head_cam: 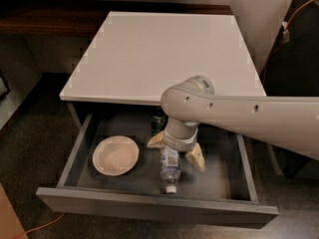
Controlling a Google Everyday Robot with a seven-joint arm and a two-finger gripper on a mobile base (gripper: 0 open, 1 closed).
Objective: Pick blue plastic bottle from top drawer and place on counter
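One broad white counter [149, 54] fills the upper half of the view. Its front edge overhangs the back of the top drawer [154, 210], which stands pulled well out beneath it. The robot's pale arm [259, 116] reaches in from the picture's right, crosses the counter's front corner and bends down over the drawer's middle, hiding part of the drawer's back. Inside, a cream bowl [115, 155] sits toward the left wall, apart from everything else, with dark drawer floor showing around it; more floor shows to the right of the arm. The blue plastic bottle [169, 169] lies on its side near the drawer's middle, its white cap pointing at the drawer front and close to it. The gripper [175, 154] hangs right over the bottle's base end, its two tan fingers [195, 158] spread wide, one on each side of the bottle, gripping nothing. A dark green can [158, 119] stands at the back, just behind the gripper, under the counter's edge. An orange cable [47, 225] trails on the floor by the drawer's front left corner.
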